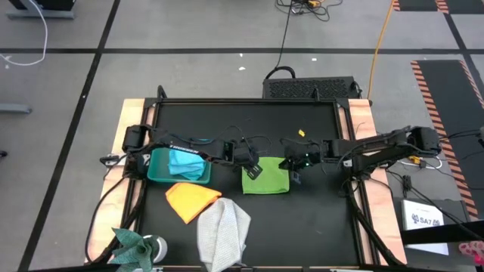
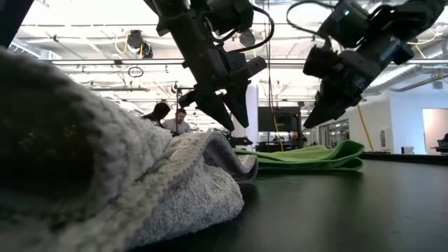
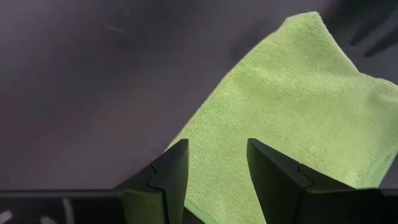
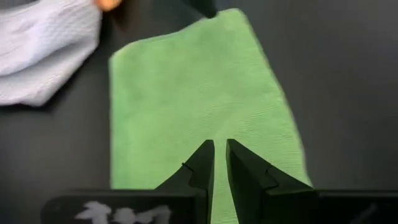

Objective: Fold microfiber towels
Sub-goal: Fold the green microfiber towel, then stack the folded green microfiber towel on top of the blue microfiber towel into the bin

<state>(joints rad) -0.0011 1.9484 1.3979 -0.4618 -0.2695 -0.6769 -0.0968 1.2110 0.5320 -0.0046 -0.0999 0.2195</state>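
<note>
A lime green towel [image 1: 266, 181] lies folded flat at the table's middle, also in the low view [image 2: 308, 157] and both wrist views [image 3: 298, 93] [image 4: 199, 93]. My left gripper [image 1: 253, 169] [image 3: 214, 168] hangs open just above the towel's left part, clear of it [image 2: 227, 112]. My right gripper [image 1: 293, 168] [image 4: 221, 162] hovers above the towel's right edge with its fingers nearly together and nothing between them [image 2: 318, 115]. An orange towel [image 1: 193, 201] and a light grey towel [image 1: 224, 230] lie crumpled on the table nearer the front. A light blue towel [image 1: 184, 160] sits in the teal bin [image 1: 159, 172].
The teal bin stands left of the green towel, under my left arm. The grey towel [image 2: 105, 182] fills the low view's near left. A dark teal crumpled thing [image 1: 134, 243] lies at the front left corner. A small yellow bit [image 1: 301, 133] lies at the back. People [image 2: 171, 117] sit far behind the table.
</note>
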